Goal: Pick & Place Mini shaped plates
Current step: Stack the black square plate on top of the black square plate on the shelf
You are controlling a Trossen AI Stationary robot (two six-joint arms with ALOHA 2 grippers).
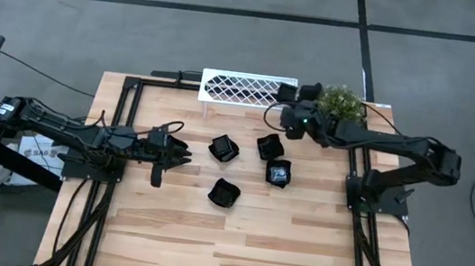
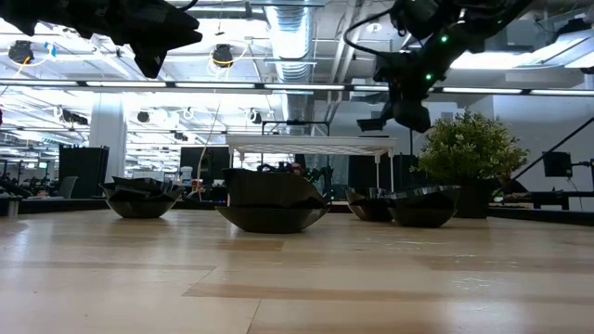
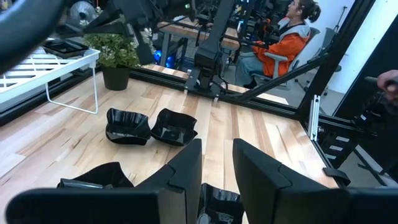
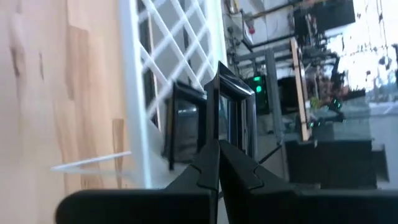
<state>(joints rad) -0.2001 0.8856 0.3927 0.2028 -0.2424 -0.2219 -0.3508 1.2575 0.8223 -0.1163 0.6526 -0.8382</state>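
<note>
Right hand (image 1: 289, 94) pinches a black plate (image 4: 233, 106) at the white lattice rack (image 1: 247, 89)'s right end. Left hand (image 1: 182, 155), fingers spread, hovers left of four plates (image 1: 224, 192) on the bench (image 1: 297, 240).

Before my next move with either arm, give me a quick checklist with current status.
1. Left gripper open, nothing between its fingers: ok.
2. Right gripper shut, at the white rack's right end: ok.
3. Right gripper free of the plate on the rack: no.
4. Four mini shaped plates upright on the table: ok.
5. Potted plant upright: ok.
</note>
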